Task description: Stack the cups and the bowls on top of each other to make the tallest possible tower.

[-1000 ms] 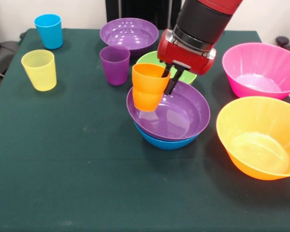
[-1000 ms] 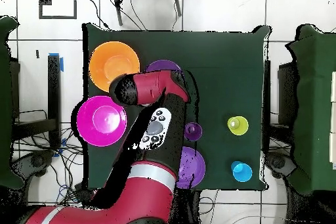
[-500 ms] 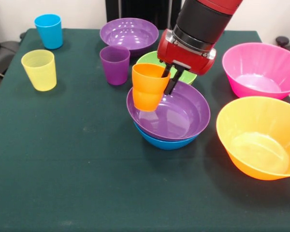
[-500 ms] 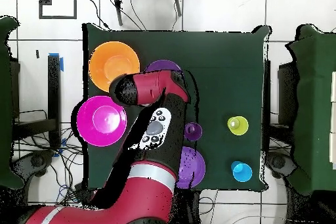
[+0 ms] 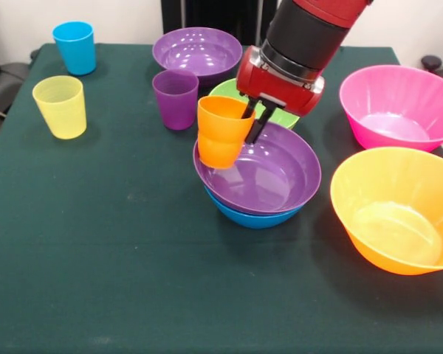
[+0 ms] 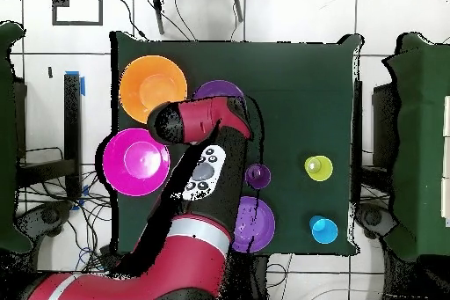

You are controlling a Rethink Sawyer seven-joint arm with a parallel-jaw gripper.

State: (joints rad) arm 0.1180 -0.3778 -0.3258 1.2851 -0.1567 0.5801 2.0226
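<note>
Orange cup (image 5: pixel 223 131) hanging tilted over purple bowl (image 5: pixel 262 171) nesting in blue bowl (image 5: pixel 252 216); other cups, bowls standing apart.

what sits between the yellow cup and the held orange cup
In the front view, only bare green cloth lies between the yellow cup and the orange cup; the purple cup stands just behind that line.

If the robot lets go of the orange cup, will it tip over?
Probably yes. The orange cup hangs tilted over the purple bowl's sloped, glossy wall, so it would likely slide or topple. It looks like light plastic, pinched by the gripper at its rim.
</note>
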